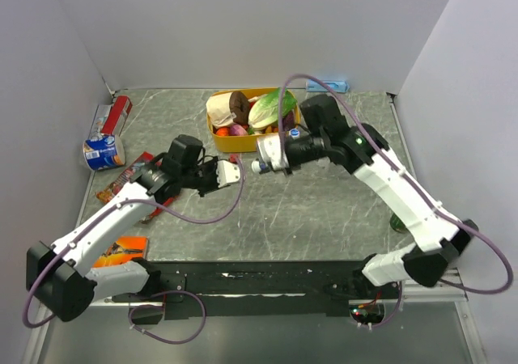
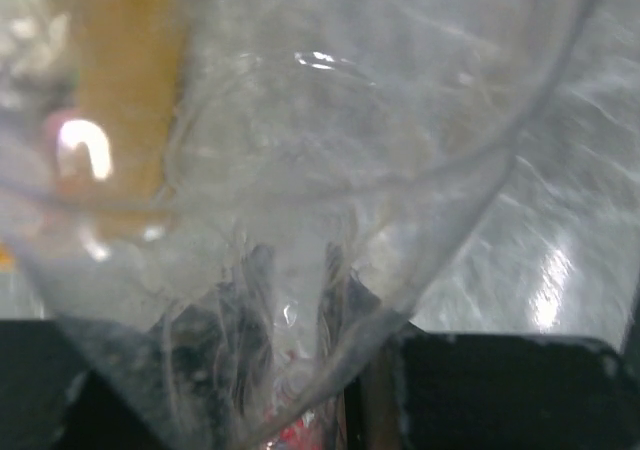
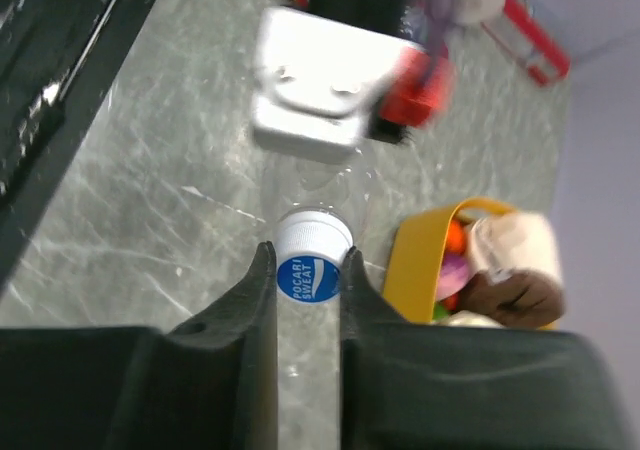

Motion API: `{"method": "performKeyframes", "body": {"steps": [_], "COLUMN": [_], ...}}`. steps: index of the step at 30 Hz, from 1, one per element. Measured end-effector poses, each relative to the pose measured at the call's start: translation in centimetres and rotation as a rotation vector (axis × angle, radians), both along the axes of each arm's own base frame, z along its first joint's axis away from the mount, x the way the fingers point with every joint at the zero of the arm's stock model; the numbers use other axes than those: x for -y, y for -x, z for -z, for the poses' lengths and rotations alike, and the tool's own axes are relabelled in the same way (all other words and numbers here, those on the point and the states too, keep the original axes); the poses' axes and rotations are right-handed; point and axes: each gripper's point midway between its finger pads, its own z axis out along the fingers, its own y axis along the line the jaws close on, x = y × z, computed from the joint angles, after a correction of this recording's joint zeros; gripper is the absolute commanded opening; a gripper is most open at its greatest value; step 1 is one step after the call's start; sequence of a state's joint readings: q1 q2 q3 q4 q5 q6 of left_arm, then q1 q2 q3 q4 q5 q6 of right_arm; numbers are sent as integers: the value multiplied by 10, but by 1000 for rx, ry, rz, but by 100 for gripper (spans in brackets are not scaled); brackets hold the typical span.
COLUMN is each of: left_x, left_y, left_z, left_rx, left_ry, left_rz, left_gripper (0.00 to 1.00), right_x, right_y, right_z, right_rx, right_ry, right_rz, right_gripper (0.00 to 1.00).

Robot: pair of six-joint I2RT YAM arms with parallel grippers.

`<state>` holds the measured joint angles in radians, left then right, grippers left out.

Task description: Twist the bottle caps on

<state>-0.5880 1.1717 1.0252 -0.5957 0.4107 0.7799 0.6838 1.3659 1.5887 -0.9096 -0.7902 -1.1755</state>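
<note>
While the right gripper (image 3: 308,260) pinches the bottle cap (image 3: 312,273) between its dark jaws (blue top printed POCARI SWEAT, white ribbed side), the cap sits at the mouth of a clear bottle (image 3: 328,185) held tilted, mouth end up. The left gripper (image 1: 233,173) is clenched on that bottle's far end, and the bottle's blurred wall fills the left wrist view. Both meet over the grey table (image 1: 316,210), just in front of the yellow tub (image 1: 235,144).
</note>
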Motion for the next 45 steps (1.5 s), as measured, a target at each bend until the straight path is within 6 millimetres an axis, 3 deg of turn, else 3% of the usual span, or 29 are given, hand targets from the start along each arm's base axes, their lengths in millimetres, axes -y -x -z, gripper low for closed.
{"method": "performKeyframes", "body": {"steps": [9, 11, 16, 20, 23, 25, 26, 29, 32, 36, 39, 42, 45], "left_x": [-17, -19, -18, -34, -32, -28, -26, -23, -17, -15, -13, -11, 0], "left_y": [-54, -62, -78, -94, -91, -85, -84, -86, -85, -63, -43, -24, -6], "left_z": [-20, -19, -3, -7, -11, -13, -14, -25, -38, -24, -6, 3, 3], "left_rx": [176, 195, 304, 556, 747, 813, 818, 762, 666, 463, 282, 133, 44], "left_ry": [156, 161, 99, -29, -106, -135, -142, -139, -88, -47, -16, 26, 73], "left_rz": [-528, -608, -664, -619, -501, -443, -431, -432, -428, -340, -260, -204, -138], "left_gripper": [1, 1, 1, 1, 1, 1, 1, 1, 1, 1, 1, 1, 1], "right_x": [-30, -31, -22, -15, -10, -7, -6, -2, 6, 31, 45, 51, 44], "right_y": [-83, -94, -112, -113, -114, -115, -116, -123, -137, -147, -123, -75, -34], "right_z": [-29, -25, -4, 14, 29, 36, 36, 23, -6, -52, -55, -41, -43], "right_rx": [-725, -864, -1044, -1218, -1317, -1367, -1383, -1364, -1266, -944, -726, -567, -381], "right_ry": [-98, -121, -104, -76, -60, -53, -54, -98, -172, -258, -246, -209, -184], "right_rz": [492, 572, 773, 890, 944, 959, 954, 897, 826, 640, 503, 381, 236], "right_gripper": [0, 0, 0, 0, 1, 28, 47, 54, 57, 62, 68, 70, 70]}}
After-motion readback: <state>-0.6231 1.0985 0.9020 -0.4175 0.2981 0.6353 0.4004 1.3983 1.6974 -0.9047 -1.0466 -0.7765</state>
